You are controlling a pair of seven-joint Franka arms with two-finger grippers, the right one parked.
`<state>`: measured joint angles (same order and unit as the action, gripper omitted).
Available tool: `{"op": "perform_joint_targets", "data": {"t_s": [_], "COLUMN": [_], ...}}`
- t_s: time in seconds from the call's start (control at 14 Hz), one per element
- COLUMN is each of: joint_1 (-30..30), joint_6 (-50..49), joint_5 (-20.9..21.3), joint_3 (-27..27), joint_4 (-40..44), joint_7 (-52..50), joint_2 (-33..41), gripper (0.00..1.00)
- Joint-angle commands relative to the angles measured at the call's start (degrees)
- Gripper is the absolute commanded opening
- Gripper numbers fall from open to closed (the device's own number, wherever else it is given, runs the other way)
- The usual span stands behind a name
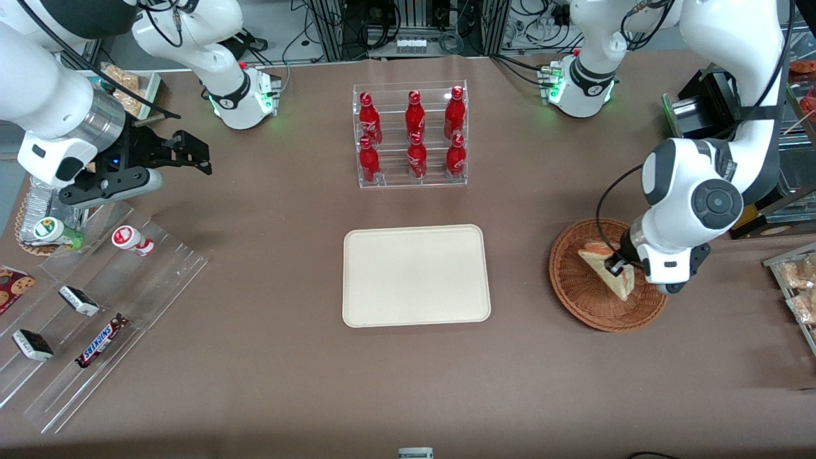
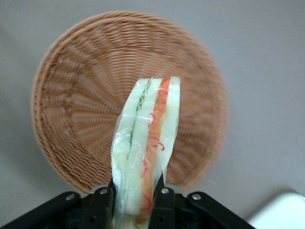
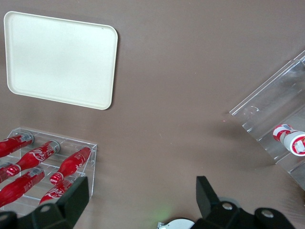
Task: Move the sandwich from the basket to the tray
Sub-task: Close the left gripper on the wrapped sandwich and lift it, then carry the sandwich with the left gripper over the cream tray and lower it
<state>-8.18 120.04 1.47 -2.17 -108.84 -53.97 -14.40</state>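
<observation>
Front view: a brown table seen from above. Toward the working arm's end sits the round wicker basket. The gripper hangs over it, clamped on the sandwich, a pale wedge with orange filling along its edge. Whether the sandwich is touching the basket floor is hard to tell from this angle. The cream tray lies flat at the middle of the table, well apart from the basket, with nothing on it. Farther from the camera than the tray stands a clear rack holding six red bottles in two rows of three. Toward the parked arm's end, a stepped clear rack holds a Snickers bar, two small dark packets and a small red-and-white bottle.

Left wrist view: the two black fingers press the sandwich between them, on its bread faces. It stands on edge, green and red layers showing through clear wrap. The basket lies below it, and nothing else is in it. A corner of the tray shows nearby.

Right wrist view: the tray lies bare on the table. The bottle rack is beside it, and the red-and-white bottle lies in the stepped rack.
</observation>
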Motion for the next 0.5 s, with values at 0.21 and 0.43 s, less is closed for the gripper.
{"op": "perform_joint_targets", "data": {"t_s": [0.21,0.43], "joint_1": [-16.1,-24.3], "joint_6": [3.7,12.3], "joint_5": [-0.1,0.3], "joint_3": [0.1,0.1], "joint_4": [10.7,11.8], "joint_7": [2.6,1.9], "joint_2": [-10.1,-14.9], "gripper": [0.02,0.02]}}
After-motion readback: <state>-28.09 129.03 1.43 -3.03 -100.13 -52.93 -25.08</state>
